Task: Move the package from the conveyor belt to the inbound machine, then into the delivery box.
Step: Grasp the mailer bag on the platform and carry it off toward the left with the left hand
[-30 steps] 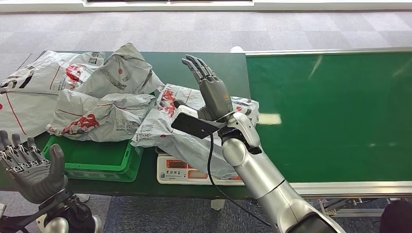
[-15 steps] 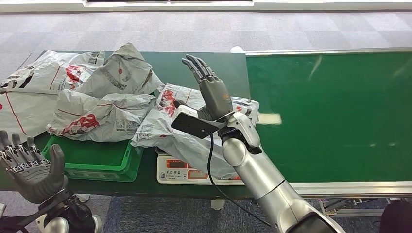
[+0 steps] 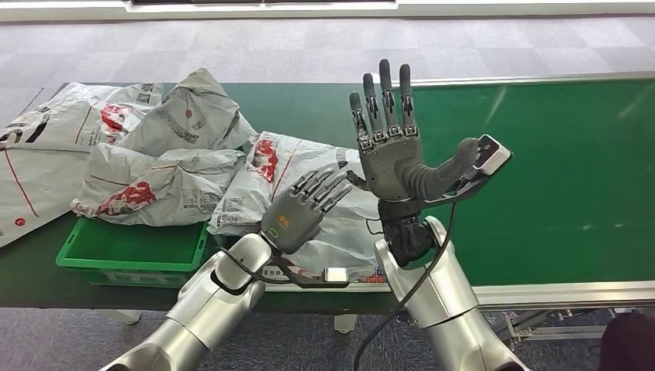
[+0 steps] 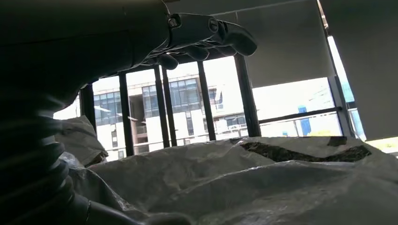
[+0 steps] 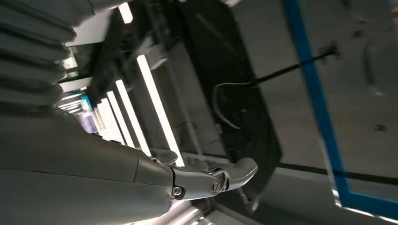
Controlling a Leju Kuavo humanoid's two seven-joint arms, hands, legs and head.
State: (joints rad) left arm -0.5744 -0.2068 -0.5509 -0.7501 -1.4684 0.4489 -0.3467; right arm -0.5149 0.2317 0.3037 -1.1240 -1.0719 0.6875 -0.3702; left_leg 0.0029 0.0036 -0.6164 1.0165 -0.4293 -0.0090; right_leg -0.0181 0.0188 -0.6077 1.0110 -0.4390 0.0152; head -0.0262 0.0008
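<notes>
Two hands are up and both hold nothing: the right hand (image 3: 391, 154) is raised palm-out with fingers spread above the conveyor belt (image 3: 541, 178), while the left hand (image 3: 297, 212) hovers, fingers loosely apart, just over the grey package (image 3: 263, 182) lying on the inbound machine (image 3: 309, 275) at the bench's front edge. That looks like the weighing step done and the transfer pending. Next the left hand must lower, grip the slippery bag firmly and carry it to the green delivery box (image 3: 131, 251) beside the machine.

Grey carpet floor (image 3: 255, 46); windowed building (image 4: 187, 112) outside; ceiling light strips (image 5: 155, 103)
</notes>
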